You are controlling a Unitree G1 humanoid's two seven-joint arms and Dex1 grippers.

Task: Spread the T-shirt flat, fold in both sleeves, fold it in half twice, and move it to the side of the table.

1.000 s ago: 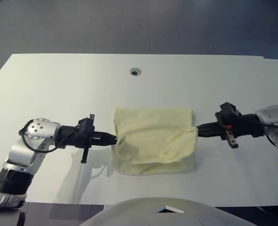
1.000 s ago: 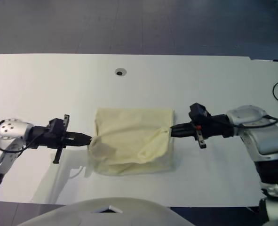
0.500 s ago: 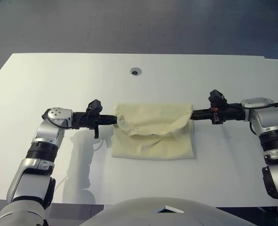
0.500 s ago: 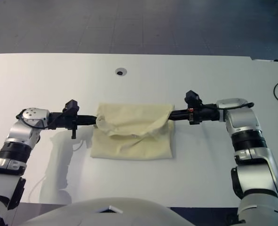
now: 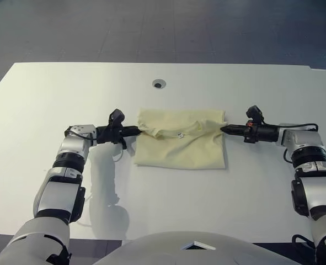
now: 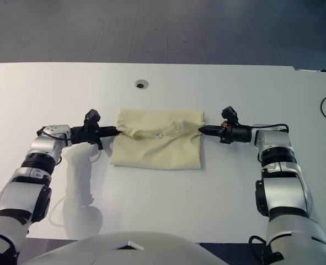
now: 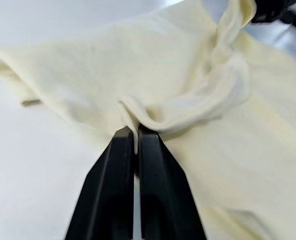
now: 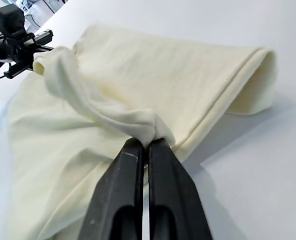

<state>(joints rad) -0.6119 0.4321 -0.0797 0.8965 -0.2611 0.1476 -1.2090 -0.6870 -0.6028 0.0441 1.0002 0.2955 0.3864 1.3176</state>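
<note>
You've got the T-shirt [image 5: 180, 146] folded and lying about mid-tabletop [image 5: 69, 88]. Your left gripper [image 5: 137, 131] is clenched on a bunched fold at the shirt's far-left corner. Your right gripper [image 5: 223, 130] is clamped the same way on the far-right corner. Both arms sit low over the tabletop.

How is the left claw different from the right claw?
The left claw pinches the T-shirt's left end; the right claw pinches its right end. The left claw points toward the robot's right; the right claw points toward its left. Both are shut on a bunched fold of cloth near the shirt's far edge.
</note>
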